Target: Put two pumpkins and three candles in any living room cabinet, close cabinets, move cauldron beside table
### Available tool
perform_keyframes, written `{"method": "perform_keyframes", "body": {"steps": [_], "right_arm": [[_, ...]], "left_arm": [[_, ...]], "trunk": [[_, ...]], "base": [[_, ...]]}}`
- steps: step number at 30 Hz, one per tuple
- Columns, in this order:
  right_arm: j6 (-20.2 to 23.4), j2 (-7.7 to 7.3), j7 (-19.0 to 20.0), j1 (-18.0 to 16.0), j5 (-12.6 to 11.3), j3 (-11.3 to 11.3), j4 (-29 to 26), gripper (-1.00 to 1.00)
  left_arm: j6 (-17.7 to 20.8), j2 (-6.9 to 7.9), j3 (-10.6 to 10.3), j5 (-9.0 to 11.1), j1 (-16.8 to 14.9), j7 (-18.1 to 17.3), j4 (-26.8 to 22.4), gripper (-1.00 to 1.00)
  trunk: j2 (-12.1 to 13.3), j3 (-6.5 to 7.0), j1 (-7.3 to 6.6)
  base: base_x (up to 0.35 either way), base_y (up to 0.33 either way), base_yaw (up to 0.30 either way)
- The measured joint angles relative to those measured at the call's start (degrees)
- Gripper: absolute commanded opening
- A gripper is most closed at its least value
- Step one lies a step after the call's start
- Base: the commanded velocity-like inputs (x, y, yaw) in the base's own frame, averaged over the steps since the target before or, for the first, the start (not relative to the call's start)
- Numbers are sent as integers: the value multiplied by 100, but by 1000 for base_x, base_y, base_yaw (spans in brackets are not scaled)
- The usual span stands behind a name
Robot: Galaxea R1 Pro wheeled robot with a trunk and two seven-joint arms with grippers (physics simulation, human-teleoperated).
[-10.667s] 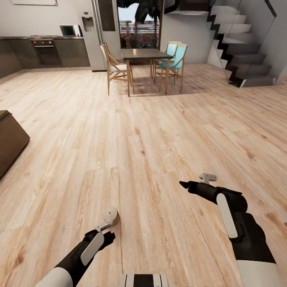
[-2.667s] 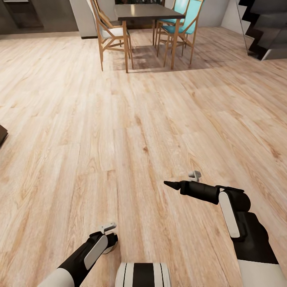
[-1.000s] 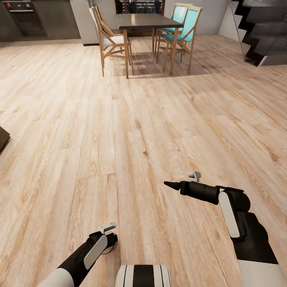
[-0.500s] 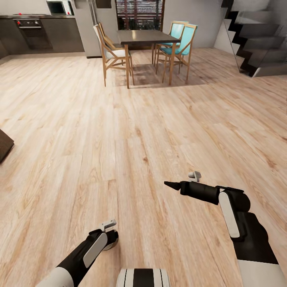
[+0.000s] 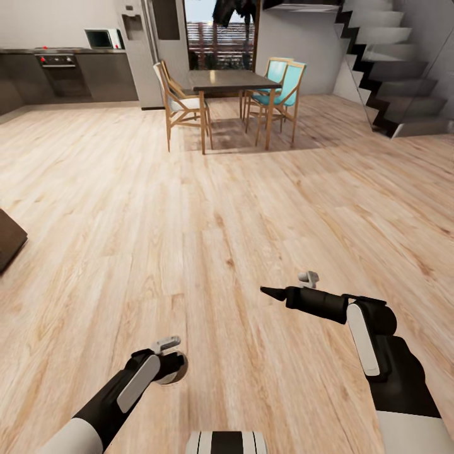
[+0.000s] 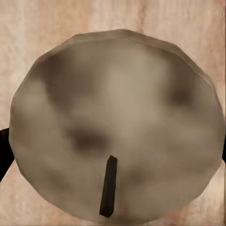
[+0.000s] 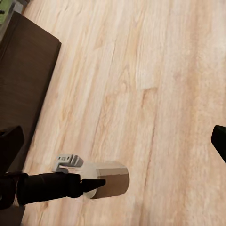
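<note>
Nearest, the left pincer (image 5: 169,359) is clenched round a beige candle (image 6: 115,141), carried low over the plank floor (image 5: 208,208); the right pincer (image 5: 271,292) hangs released, holding nothing. Just beside, the dark cabinet (image 7: 21,89) waits, so I judge stowing unfinished, with dining table (image 5: 227,81) far ahead.
</note>
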Motion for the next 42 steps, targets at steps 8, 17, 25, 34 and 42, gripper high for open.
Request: {"method": "perform_keyframes", "body": {"steps": [8, 17, 25, 34, 42], "right_arm": [[11, 6, 13, 0, -8, -19, -10, 100], [10, 6, 14, 1, -9, -18, -2, 100], [11, -4, 14, 1, -17, -26, -2, 100], [10, -9, 20, 1, -18, -27, 6, 100], [9, -13, 23, 2, -18, -27, 46, 100]], "left_arm": [[548, 264, 348, 634, 33, 38, -332, -100], [821, 310, 631, 955, 32, 44, -332, -100], [842, 367, 656, 984, 32, 43, -331, -100], [842, 370, 664, 978, 33, 43, -330, -100], [845, 370, 665, 974, 33, 44, -328, -100]], "trunk": [[11, 177, -20], [23, 386, -40], [34, 615, -61], [46, 876, -86], [57, 1109, -108]], "base": [[0, 0, 0], [-194, 0, -47], [-336, 0, -196], [-259, 0, -208], [-19, 0, -208]]}}
